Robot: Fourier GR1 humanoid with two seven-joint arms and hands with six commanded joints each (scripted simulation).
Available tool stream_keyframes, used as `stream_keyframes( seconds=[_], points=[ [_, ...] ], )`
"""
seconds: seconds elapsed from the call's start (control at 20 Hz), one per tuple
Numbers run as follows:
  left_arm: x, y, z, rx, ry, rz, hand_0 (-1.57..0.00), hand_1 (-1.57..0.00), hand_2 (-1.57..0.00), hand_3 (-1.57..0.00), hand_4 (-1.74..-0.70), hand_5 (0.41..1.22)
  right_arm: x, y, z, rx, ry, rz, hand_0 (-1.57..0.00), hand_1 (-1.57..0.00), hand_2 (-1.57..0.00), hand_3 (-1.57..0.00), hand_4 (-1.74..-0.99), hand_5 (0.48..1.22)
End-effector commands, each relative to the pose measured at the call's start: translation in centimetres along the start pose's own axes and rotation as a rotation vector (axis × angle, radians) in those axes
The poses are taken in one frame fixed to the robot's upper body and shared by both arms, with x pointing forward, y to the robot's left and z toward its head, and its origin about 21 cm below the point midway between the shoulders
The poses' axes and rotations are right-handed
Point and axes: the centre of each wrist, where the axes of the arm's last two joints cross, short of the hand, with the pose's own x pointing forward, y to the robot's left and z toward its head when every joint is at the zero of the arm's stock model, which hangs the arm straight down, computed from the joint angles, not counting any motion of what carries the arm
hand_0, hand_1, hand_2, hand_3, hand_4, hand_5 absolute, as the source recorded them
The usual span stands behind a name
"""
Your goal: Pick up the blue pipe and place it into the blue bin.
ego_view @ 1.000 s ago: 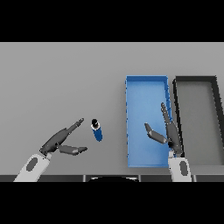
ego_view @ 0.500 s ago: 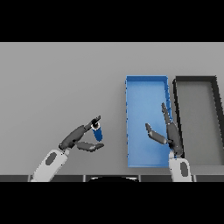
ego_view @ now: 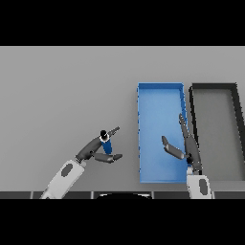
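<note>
The blue pipe point(ego_view: 106, 143), short with a black cap, stands a little tilted on the grey table left of the blue bin point(ego_view: 143, 139). My left hand point(ego_view: 92, 150) reaches it from the lower left. Its straight fingers point(ego_view: 113, 131) pass behind the pipe and its thumb point(ego_view: 109, 157) lies in front, so the pipe sits in the gap between them. I cannot tell whether they touch it. My right hand point(ego_view: 190, 147) hovers open over the right side of the blue bin, fingers pointing away from me.
A dark grey bin point(ego_view: 237, 134) stands right beside the blue bin, at the table's right edge. The blue bin holds nothing. Bare grey table stretches to the left and far side.
My left hand has moved right, from beside the pipe to around it, fingers behind and thumb in front. The pipe has stayed in place. The right hand has barely moved.
</note>
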Motion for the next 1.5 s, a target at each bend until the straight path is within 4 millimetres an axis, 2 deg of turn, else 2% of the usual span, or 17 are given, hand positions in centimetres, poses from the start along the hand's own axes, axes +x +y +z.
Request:
stream_keyframes(
  seconds=[0.0,0.05,0.1,0.2,0.25,0.35,0.5,0.65,0.85,0.95,1.15,1.35,1.45],
  points=[
    [-0.1,-0.4,-0.3,0.001,-0.006,0.033,0.0,-0.04,-0.15,-0.12,-1.19,0.55,-0.1,0.1,0.1,0.003,-0.01,-0.005,0.0,0.0,0.0,0.0,-1.213,0.655],
    [0.1,-0.4,-0.4,0.009,-0.025,0.058,-0.01,-0.16,-0.31,-0.28,-1.24,0.613,-0.4,0.2,0.1,0.003,-0.002,-0.01,0.0,0.0,0.0,0.0,-1.217,0.655],
    [-0.2,-0.7,-0.5,0.013,-0.033,0.093,-0.12,-0.32,-0.49,-0.53,-1.28,0.735,-0.6,0.2,-0.1,0.004,0.003,-0.008,0.0,0.0,0.0,0.0,-1.22,0.656],
    [-0.4,-0.8,-0.9,0.028,-0.031,0.111,-0.6,-0.75,-0.87,-0.91,-1.44,0.91,-0.1,0.1,0.0,0.003,-0.019,-0.007,0.0,0.0,0.0,0.0,-1.219,0.657],
    [-0.3,-0.9,-0.8,0.02,-0.029,0.114,-0.8,-0.92,-1.01,-1.03,-1.5,0.972,-0.1,0.1,-0.2,0.006,-0.018,-0.011,0.0,0.0,0.0,0.0,-1.224,0.658],
    [-0.2,-1.6,-0.5,0.012,-0.05,0.115,-1.07,-1.15,-1.21,-1.19,-1.58,1.062,0.0,0.0,-0.1,0.0,-0.013,-0.025,0.0,0.0,0.0,0.0,-1.233,0.66],
    [0.2,-2.1,-0.8,0.012,-0.072,0.082,-1.32,-1.36,-1.39,-1.38,-1.51,1.139,0.2,0.1,-0.4,0.011,-0.009,-0.037,0.0,0.0,0.0,0.0,-1.222,0.646],
    [0.8,-2.2,-0.9,0.026,-0.148,0.074,-1.44,-1.46,-1.48,-1.47,-1.48,1.179,0.1,0.1,-0.4,0.007,0.004,-0.037,0.0,0.0,0.0,0.0,-1.217,0.631],
    [3.7,-1.5,-1.8,0.044,-0.263,0.078,-1.52,-1.53,-1.53,-1.53,-1.47,1.204,0.0,0.2,-0.7,0.002,0.003,-0.03,0.0,0.0,0.0,0.0,-1.226,0.636],
    [5.2,-1.6,-2.0,0.027,-0.284,0.079,-1.54,-1.54,-1.55,-1.55,-1.47,1.21,0.3,0.3,-0.8,0.002,-0.009,-0.016,0.0,0.0,0.0,0.0,-1.213,0.639],
    [7.8,-2.0,-2.6,-0.029,-0.332,0.066,-1.56,-1.56,-1.56,-1.56,-1.47,1.217,-0.3,-0.2,-0.6,0.007,0.006,0.01,0.0,0.0,0.0,0.0,-1.176,0.643],
    [9.1,-2.2,-2.8,-0.049,-0.324,0.043,-1.57,-1.57,-1.57,-1.57,-1.47,1.219,-0.1,-0.4,-0.6,-0.004,-0.011,0.011,0.0,0.0,0.0,0.0,-1.155,0.642],
    [9.1,-2.2,-2.7,-0.044,-0.317,0.037,-1.57,-1.57,-1.57,-1.57,-1.47,1.22,-0.4,-0.4,-0.1,-0.018,-0.007,0.019,0.0,0.0,0.0,0.0,-1.145,0.643]
  ],
)
